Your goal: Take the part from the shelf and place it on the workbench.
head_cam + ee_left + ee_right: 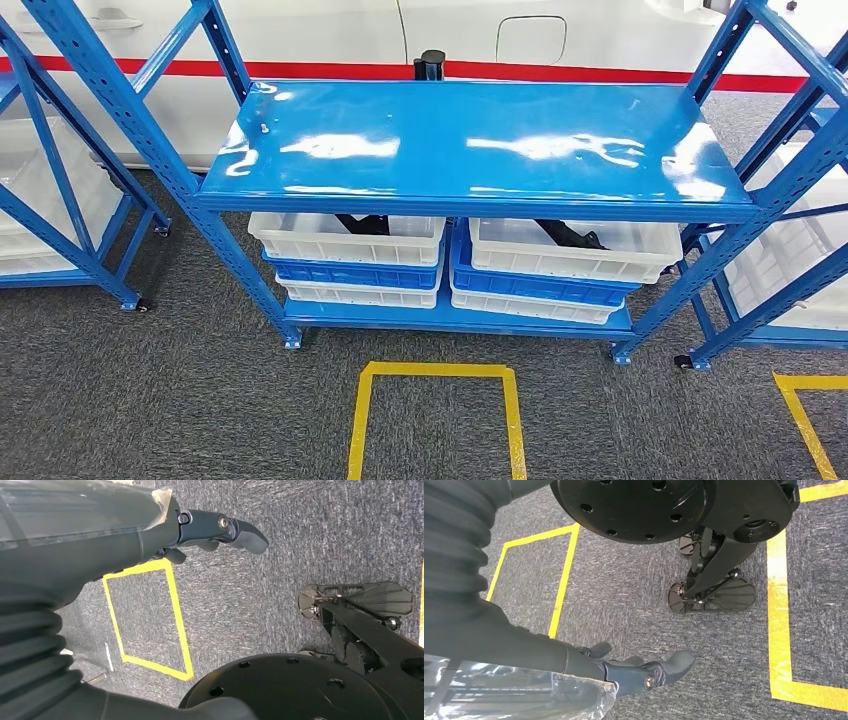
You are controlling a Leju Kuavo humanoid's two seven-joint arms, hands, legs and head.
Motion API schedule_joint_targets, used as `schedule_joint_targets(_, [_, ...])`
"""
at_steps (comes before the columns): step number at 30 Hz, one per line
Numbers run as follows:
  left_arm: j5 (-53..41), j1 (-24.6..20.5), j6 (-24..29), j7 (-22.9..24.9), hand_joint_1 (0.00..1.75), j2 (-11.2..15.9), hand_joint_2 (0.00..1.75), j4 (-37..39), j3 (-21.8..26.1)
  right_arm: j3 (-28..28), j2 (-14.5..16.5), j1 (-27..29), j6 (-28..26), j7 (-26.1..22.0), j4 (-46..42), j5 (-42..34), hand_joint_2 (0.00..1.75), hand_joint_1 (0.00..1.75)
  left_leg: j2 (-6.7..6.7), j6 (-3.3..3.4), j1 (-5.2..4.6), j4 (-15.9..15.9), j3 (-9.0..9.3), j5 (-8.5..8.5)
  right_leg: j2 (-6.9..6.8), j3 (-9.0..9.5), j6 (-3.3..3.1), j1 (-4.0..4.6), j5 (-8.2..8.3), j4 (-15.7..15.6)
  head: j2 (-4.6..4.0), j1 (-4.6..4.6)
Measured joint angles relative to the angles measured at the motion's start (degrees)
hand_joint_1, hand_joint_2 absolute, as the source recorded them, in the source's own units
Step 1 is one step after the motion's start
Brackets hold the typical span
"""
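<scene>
A blue shelf unit stands in front of me with a bare, glossy top board. On its low shelf sit stacked white and blue bins. A black part lies in the left top bin and another black part in the right top bin, both half hidden under the top board. My left hand hangs over the grey carpet with fingers stretched out, holding nothing. My right hand hangs the same way, fingers apart and holding nothing.
More blue racks with white bins stand at the left and right. Yellow floor tape marks a box just before the shelf. A white car stands behind a red barrier belt.
</scene>
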Motion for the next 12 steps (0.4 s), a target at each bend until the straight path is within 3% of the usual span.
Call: schedule_joint_targets(12, [-0.01,0.01,0.00,0.00,0.00,0.00,0.00,-0.03,0.01,0.00,-0.02,0.01,0.00,0.00,-0.13,0.00,1.75,0.00,0.00,0.00,0.00,0.00,0.00,0.00,0.00,0.00,0.00,0.00,0.00,0.00,0.00,0.00])
